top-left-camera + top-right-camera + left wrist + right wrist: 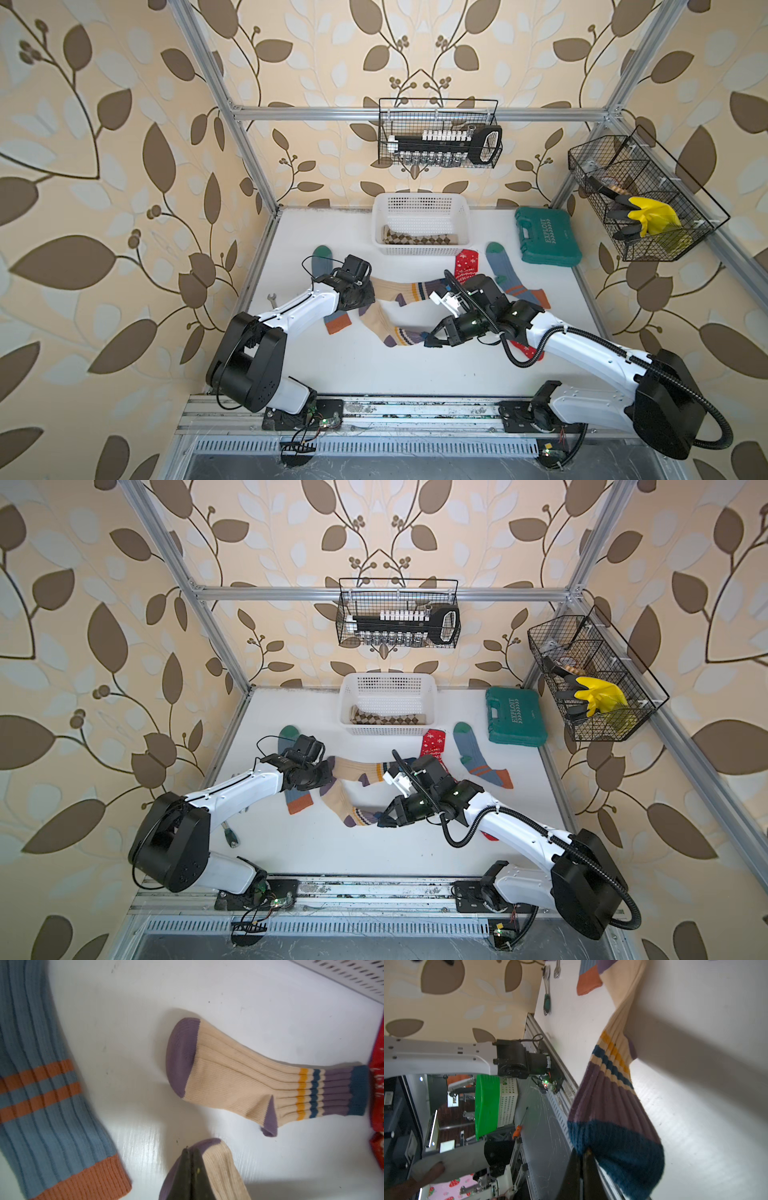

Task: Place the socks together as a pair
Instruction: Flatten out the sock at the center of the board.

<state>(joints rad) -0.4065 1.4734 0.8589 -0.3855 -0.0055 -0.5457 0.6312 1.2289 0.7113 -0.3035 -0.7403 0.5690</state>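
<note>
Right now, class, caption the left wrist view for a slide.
Left claw shut on one striped sock, its mate lying flat nearby.

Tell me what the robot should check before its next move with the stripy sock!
1. The left gripper is shut on the held striped sock, at its purple toe: ok.
2. The right gripper is shut on the same sock's navy cuff: ok.
3. The matching striped sock lies flat on the table, in plain sight: ok.
4. The two striped socks are laid one on the other as a pair: not ok.
5. The matching striped sock is free of the red sock: not ok, its cuff edge meets it.
</note>
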